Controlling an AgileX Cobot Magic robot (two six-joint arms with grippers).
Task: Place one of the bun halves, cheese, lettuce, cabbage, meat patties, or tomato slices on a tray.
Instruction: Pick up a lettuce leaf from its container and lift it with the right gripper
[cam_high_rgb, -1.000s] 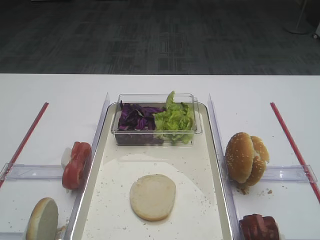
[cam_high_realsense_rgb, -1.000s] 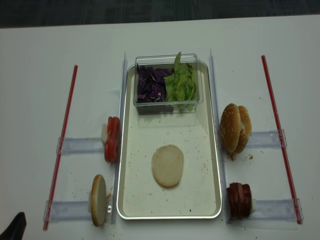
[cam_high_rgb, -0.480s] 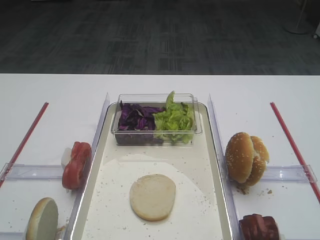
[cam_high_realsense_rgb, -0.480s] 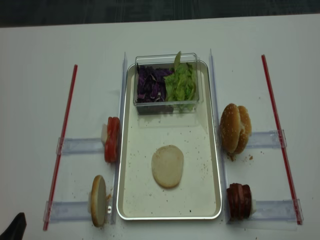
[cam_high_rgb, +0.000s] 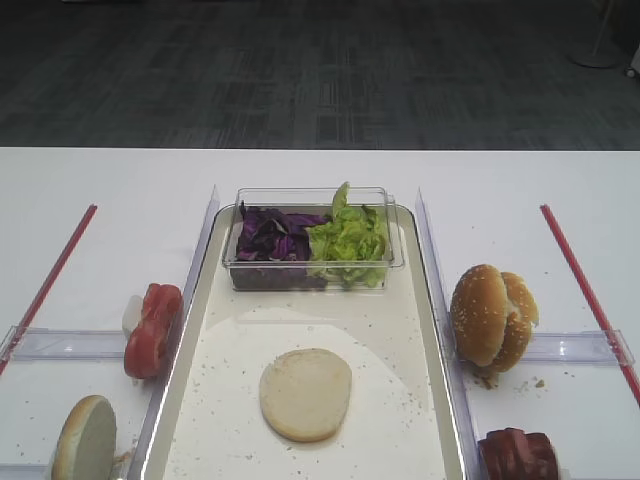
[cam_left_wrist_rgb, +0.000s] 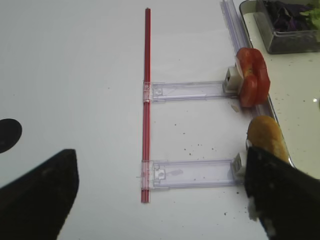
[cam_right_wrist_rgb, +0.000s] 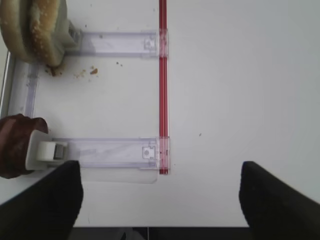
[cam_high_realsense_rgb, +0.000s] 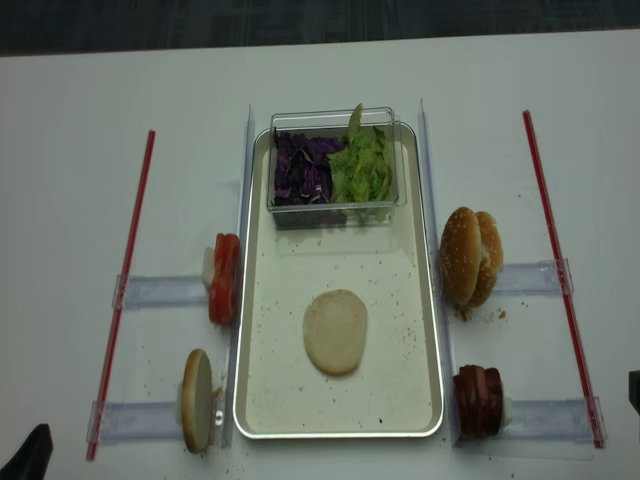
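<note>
I found no readable text, label, brand or number on anything from my remote views.

Two high views face the tray (cam_high_realsense_rgb: 340, 425) — one oblique, one overhead — while wrist cameras look down its sides.

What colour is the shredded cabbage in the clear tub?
Dark purple cabbage, clearest in the exterior high view.
</note>
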